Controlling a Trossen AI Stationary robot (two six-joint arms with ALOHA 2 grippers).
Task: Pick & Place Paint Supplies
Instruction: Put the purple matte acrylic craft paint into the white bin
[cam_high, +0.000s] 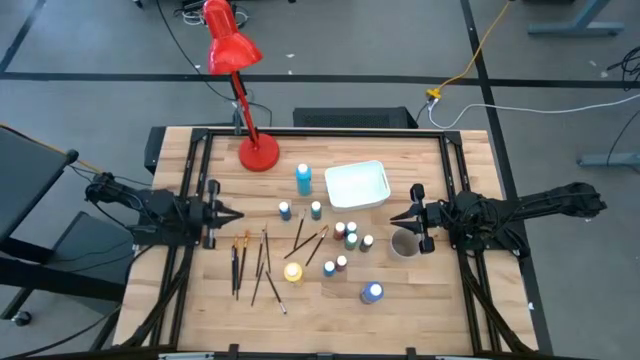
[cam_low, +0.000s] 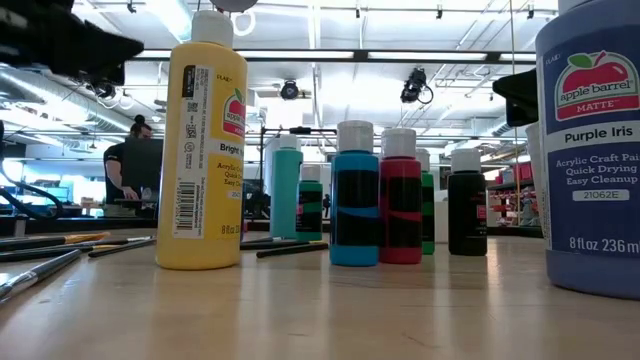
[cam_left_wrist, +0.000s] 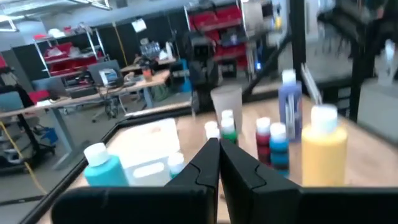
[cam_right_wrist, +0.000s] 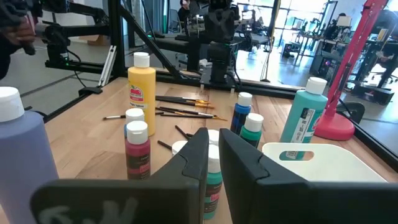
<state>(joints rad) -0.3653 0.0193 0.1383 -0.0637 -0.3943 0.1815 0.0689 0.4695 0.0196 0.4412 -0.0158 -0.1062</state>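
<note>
While the left dark arm moves and the right one waits at the opposite edge, the light wooden plank tabletop (cam_high: 420, 290) is seen from above, framed by black rails. The left hand (cam_high: 232, 215) is moving at the left edge with its fingers together, nothing between them; the right hand (cam_high: 398, 216) is held at the right edge, fingers slightly apart and empty.

The paint supplies are spread over the middle of the tabletop. A tall teal paint bottle (cam_high: 303, 180) is set just beside a white rectangular plastic bin (cam_high: 357, 185). Two small bottles with blue and teal bodies (cam_high: 285, 210) are placed below it, and a cluster of small white-capped bottles (cam_high: 349, 236) lies nearer the right hand. A tall yellow paint bottle (cam_high: 292, 272) and a tall purple-blue paint bottle (cam_high: 371, 292) are stood nearer the front edge. Several thin dark-handled brushes (cam_high: 262, 262) are scattered flat toward the left hand. A grey cup (cam_high: 403, 244) is set close to the right hand. A red desk lamp (cam_high: 259, 153) is stood at the rear of the tabletop.

Around the tabletop a grey floor with cables is seen; in the low view a workshop with ceiling lights and a person (cam_low: 128, 165) in dark clothing is visible.
</note>
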